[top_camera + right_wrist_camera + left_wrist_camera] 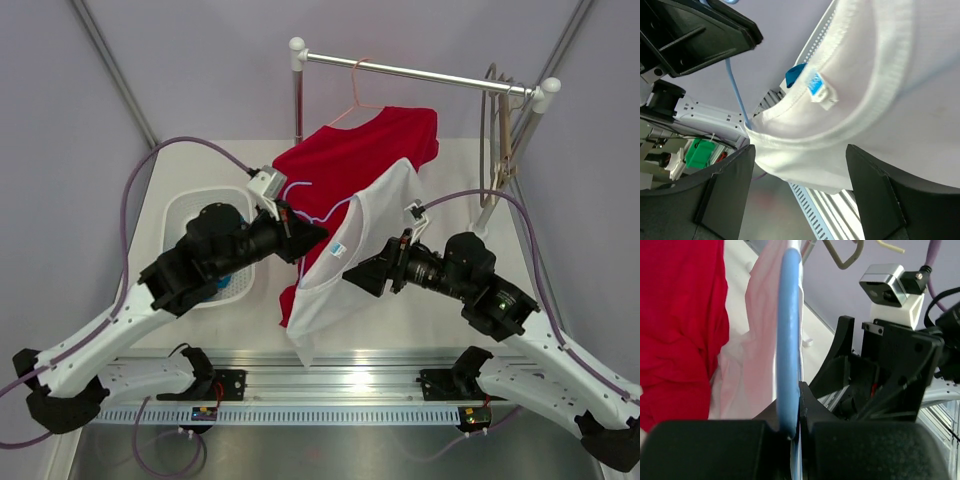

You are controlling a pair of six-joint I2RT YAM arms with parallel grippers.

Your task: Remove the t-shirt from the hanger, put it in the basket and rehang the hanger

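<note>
Left pincer (312, 238) clamped on blue hanger (788, 340), right pincer (800, 160) apart, one white t-shirt (375, 215) slanting lengthwise toward near edge of desk (450, 310), one red t-shirt (350, 150)

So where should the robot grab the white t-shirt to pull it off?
Probably the white t-shirt's collar by the label, with the open right gripper coming from its own side. The thick rim hangs just ahead of its fingers, while the left gripper clamps the blue hanger.
</note>
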